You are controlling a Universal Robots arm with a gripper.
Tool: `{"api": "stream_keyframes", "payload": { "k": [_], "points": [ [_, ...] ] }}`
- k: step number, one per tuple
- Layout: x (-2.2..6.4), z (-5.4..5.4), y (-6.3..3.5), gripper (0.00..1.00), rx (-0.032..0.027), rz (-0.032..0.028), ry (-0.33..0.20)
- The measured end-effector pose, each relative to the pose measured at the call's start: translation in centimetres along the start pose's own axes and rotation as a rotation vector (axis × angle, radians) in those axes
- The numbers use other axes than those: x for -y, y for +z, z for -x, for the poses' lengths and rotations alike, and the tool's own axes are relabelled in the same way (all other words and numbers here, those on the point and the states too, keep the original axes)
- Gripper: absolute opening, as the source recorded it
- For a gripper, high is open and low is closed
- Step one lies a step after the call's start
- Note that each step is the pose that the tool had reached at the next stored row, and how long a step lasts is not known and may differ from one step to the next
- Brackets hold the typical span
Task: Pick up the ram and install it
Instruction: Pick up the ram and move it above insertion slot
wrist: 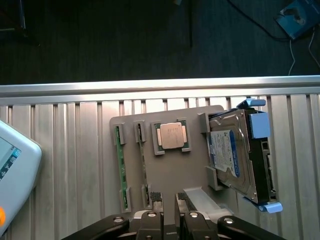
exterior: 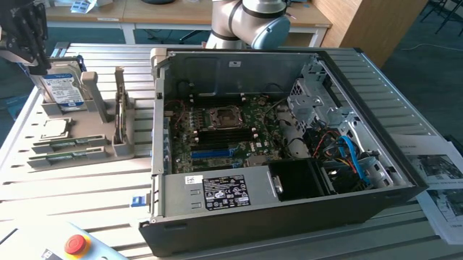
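Observation:
Two green ram sticks (exterior: 66,144) (exterior: 62,158) lie side by side in slots at the near end of a grey holder (exterior: 94,135) on the exterior view's left. In the wrist view they are the thin green strips (wrist: 120,167) (wrist: 142,165) beside the square silver CPU (wrist: 171,136). My gripper (exterior: 36,62) hangs above the middle of the holder, to one side of the hard drive (exterior: 62,86). Its dark fingers (wrist: 156,197) stand a little apart with nothing between them, so the gripper (wrist: 168,200) is open, well above the sticks.
An open computer case (exterior: 361,162) fills the middle of the table, with the motherboard (exterior: 217,130) exposed. The hard drive (wrist: 237,157) stands in the holder (wrist: 165,175). A teach pendant with a red button (exterior: 76,244) lies at the near corner. Papers (exterior: 441,179) lie on the exterior view's right.

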State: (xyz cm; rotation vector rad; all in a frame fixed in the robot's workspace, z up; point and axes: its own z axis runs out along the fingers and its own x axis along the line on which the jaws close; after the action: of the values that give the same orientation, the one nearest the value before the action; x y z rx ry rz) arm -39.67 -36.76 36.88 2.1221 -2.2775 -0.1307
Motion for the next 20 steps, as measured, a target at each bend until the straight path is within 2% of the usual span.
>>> {"api": "stream_keyframes", "payload": {
  "k": [10, 17, 20],
  "points": [
    [0.1, -1.5, -0.06, 0.24, 0.0, -0.0001, 0.0],
    [0.11, -1.6, -0.07, 0.24, -0.0001, 0.0001, -0.002],
    [0.11, -1.6, -0.07, 0.24, -0.0013, 0.0006, -0.018]
  ]
}}
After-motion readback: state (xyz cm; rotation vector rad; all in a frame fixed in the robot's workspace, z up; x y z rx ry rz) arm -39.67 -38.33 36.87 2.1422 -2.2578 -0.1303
